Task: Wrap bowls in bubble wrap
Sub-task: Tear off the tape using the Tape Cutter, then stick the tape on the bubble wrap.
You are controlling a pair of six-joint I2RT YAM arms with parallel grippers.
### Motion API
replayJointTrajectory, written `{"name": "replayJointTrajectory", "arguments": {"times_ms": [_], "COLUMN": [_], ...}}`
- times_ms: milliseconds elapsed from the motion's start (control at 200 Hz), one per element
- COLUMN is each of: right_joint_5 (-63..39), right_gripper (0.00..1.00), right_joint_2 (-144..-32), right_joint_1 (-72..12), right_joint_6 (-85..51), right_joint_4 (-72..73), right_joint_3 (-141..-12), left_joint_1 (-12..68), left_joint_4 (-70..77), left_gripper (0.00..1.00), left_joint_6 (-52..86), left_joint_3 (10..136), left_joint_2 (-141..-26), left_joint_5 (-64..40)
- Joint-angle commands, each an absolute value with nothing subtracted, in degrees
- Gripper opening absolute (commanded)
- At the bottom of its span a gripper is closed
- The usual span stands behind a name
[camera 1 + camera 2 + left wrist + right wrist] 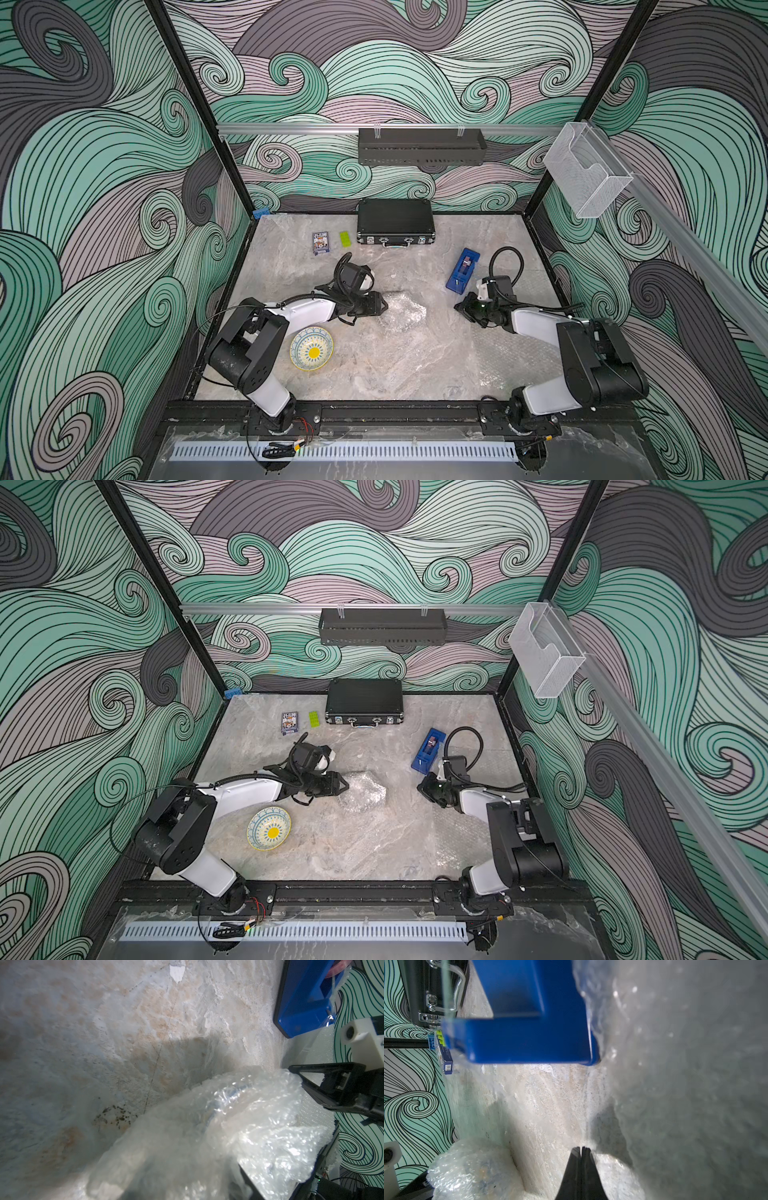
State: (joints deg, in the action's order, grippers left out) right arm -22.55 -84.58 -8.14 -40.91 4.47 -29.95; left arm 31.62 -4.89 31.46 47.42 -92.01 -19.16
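Note:
A cream bowl [311,348] with a yellow centre sits uncovered near the left arm's base. A crumpled bundle of bubble wrap [402,311] lies mid-table, and a blue pattern shows faintly through it [483,1171]. My left gripper [385,306] is at the bundle's left edge. In the left wrist view the bubble wrap [239,1136] fills the space between its jaws and hides most of them. My right gripper [581,1148] hovers to the right of the bundle [458,308], its fingers pressed together on the end of a clear tape strip. A second bubble wrap sheet [515,353] lies flat under the right arm.
A blue tape dispenser [462,270] stands just behind the right gripper. At the back are a black case [395,224], a card box [320,242] and a green brick [345,240]. The patterned walls enclose the marble table [395,374].

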Motion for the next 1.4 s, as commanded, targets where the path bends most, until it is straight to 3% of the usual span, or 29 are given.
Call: {"name": "replayJointTrajectory", "arguments": {"times_ms": [0,480,886,1396], "right_joint_5": [-22.2,-24.6,-32.9,-31.2], "right_gripper": [0.00,0.00,0.00,0.00], "right_joint_2": [-85.3,-85.4,-72.2,-94.6], "right_joint_1": [-8.3,-8.6,-12.8,-32.0], "right_joint_6": [-40.2,-39.6,-41.6,-48.4], "right_joint_4": [-6.5,-6.2,-22.3,-19.2], "right_joint_3": [-27.5,-27.9,-45.6,-71.8], "left_joint_1": [31.6,31.6,31.7,31.6], "left_joint_4": [-5.7,-5.7,-5.8,-6.2], "left_gripper": [0.49,0.49,0.49,0.49], "left_joint_6": [30.8,30.8,30.7,30.4], "left_joint_3": [47.2,47.1,47.2,47.1], "left_joint_2": [-91.1,-90.9,-90.9,-90.2], "left_joint_5": [-20.6,-20.7,-20.7,-20.3]}}
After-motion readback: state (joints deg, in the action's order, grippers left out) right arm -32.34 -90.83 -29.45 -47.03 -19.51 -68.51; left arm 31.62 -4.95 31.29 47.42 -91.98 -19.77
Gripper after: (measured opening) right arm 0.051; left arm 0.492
